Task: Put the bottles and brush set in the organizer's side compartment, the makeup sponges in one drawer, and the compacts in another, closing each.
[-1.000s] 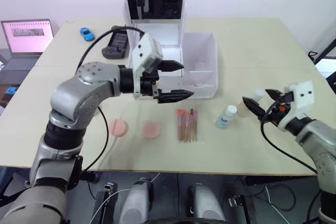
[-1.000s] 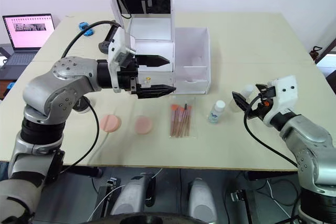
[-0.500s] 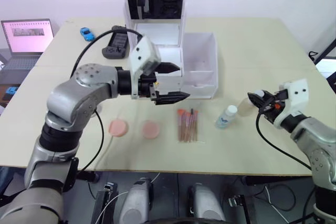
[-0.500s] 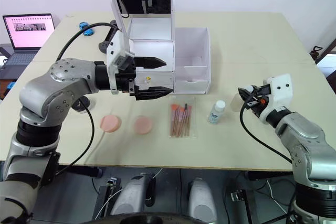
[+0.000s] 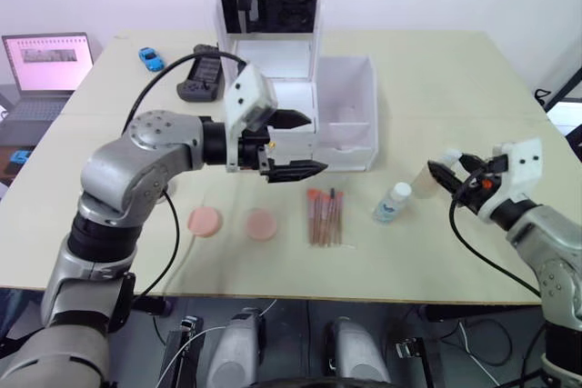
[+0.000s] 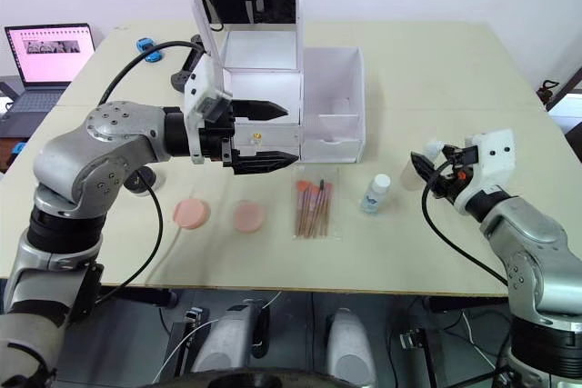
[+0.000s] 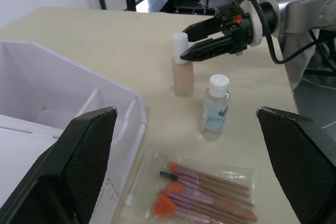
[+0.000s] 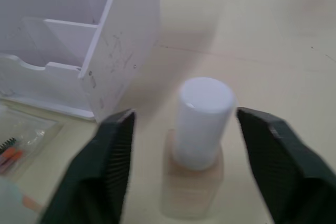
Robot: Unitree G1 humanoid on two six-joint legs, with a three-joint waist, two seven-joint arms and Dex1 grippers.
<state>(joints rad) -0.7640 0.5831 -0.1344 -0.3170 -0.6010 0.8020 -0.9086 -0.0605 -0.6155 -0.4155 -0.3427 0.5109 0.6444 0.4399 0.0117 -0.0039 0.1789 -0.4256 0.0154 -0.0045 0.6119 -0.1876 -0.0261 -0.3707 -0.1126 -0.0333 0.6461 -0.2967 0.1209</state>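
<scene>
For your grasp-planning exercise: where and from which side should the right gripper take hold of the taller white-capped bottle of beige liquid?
Grip the tall beige bottle across its white cap or the neck just below, coming in level from the side away from the organizer. It stands upright and alone, and the right gripper is open with a finger on each side of the cap.

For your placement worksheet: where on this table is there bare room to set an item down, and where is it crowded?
Free: the table right of the organizer, and the front edge below the makeup sponges and brush set. Crowded: the strip from the left gripper to the two bottles, where the right gripper brackets the beige one.
</scene>
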